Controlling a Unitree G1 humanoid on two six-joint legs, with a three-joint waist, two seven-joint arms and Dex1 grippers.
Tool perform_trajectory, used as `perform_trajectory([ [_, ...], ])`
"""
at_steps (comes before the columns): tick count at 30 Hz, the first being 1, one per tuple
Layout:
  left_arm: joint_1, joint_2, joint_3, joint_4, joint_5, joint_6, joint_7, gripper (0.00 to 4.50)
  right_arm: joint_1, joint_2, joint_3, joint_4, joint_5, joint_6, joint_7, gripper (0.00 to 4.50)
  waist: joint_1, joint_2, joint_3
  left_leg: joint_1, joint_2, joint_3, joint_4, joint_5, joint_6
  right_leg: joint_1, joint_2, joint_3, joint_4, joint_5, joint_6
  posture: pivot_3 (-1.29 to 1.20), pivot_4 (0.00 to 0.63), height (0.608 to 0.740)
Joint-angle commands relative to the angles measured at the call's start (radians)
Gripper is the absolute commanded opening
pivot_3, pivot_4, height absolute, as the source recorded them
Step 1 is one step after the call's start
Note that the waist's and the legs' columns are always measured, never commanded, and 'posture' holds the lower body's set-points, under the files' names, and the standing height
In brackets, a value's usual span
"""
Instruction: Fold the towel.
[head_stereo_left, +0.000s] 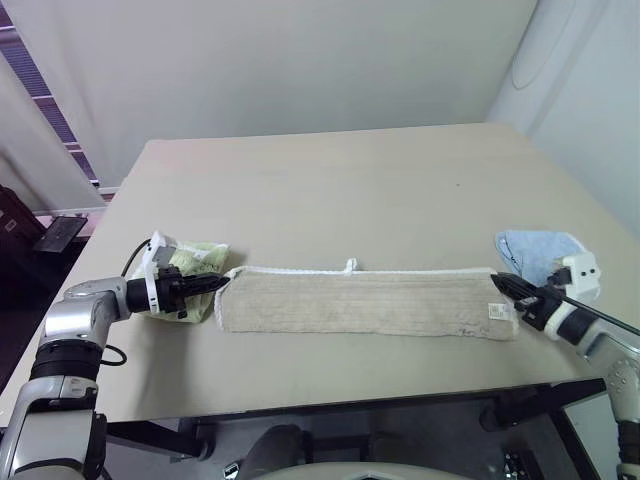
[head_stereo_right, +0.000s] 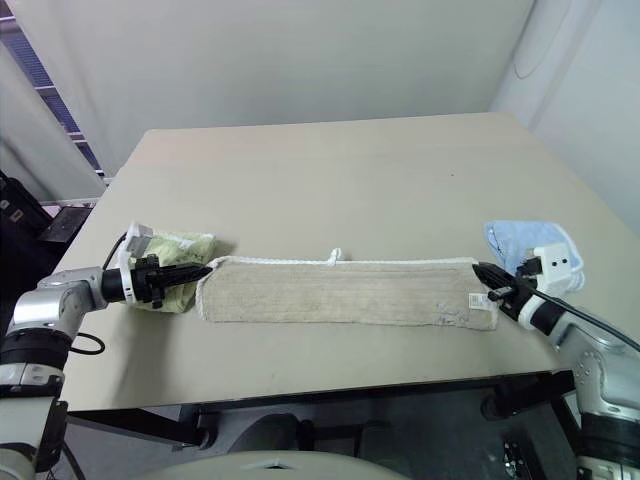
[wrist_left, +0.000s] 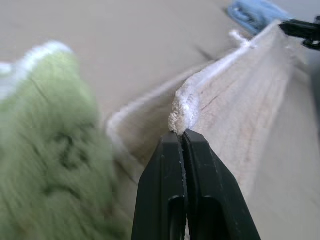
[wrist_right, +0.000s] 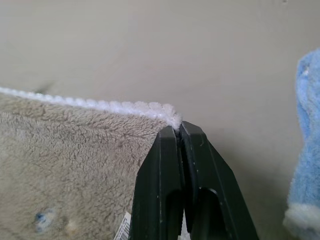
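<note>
Left wrist view | green towel (wrist_left: 47, 150) blurred | left tool (wrist_left: 182, 134) pinching towel (wrist_left: 235, 100) corner

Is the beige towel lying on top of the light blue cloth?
No, the beige towel is held up at two corners by the grippers, while the light blue cloth sits apart, beyond its right end.

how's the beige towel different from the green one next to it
The beige towel is stretched out in a long strip; the green towel sits bunched in a small heap. The beige towel is far larger. Only the green one rests fully on the table, the two touching near the left gripper.
</note>
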Motion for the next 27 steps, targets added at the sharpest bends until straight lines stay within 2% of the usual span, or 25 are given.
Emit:
perform_trajectory([
  [1,-0.035,-0.016,-0.006,0.001,0.028,-0.012,0.031,0.03,-0.064,0.014,0.013,0.042,-0.023,-0.026,-0.026,0.0,-0.001,0.0,0.0,0.0,0.0,0.0,0.0,0.0,0.0,0.0,0.0,0.0,0.0,0.0,0.0,0.0,0.0,0.74],
  [9,-0.02,-0.026,-0.003,-0.037,0.027,0.029,0.041,0.03,-0.087,0.04,0.068,0.055,-0.041,-0.034,-0.008,0.0,-0.001,0.0,0.0,0.001,0.0,0.0,0.0,0.0,0.0,0.0,0.0,0.0,0.0,0.002,0.003,0.0,0.0,0.74],
  [10,-0.015,-0.024,0.001,-0.046,0.023,0.037,0.044,0.01,-0.079,0.04,0.075,0.038,-0.036,-0.03,0.006,0.22,0.0,0.0,0.0,0.001,0.0,0.0,0.0,0.0,0.0,0.0,0.0,0.0,0.0,0.002,0.003,0.0,0.0,0.74],
  [13,-0.005,-0.017,0.015,-0.069,0.017,0.053,0.06,0.75,-0.082,0.041,0.08,0.029,-0.028,-0.006,0.013,1.05,-0.001,0.0,-0.001,0.001,0.0,0.0,0.0,0.0,0.0,0.0,0.0,0.0,0.0,0.002,0.003,0.0,0.0,0.74],
  [19,-0.011,-0.001,0.05,-0.094,0.0,0.077,0.083,2.85,-0.105,0.039,0.071,0.022,-0.022,0.03,0.009,3.25,-0.001,0.0,-0.001,0.001,0.0,0.0,0.0,0.0,0.0,0.0,0.0,0.0,0.001,0.002,0.002,0.0,0.0,0.74],
  [22,-0.003,0.019,0.068,-0.141,-0.007,0.064,0.088,3.86,-0.133,0.031,-0.007,0.0,0.057,0.136,-0.033,4.25,-0.001,0.0,0.0,0.001,0.0,0.0,0.0,0.0,0.0,0.0,0.0,0.0,0.001,0.002,0.002,0.0,0.0,0.74],
  [27,0.049,0.084,0.098,-0.309,-0.089,0.13,0.014,3.86,-0.139,-0.025,-0.22,-0.067,0.384,0.493,-0.05,4.25,0.0,0.0,0.0,0.0,0.0,0.0,-0.001,0.0,0.0,-0.001,0.0,0.0,0.0,0.002,0.002,0.0,0.0,0.74],
])
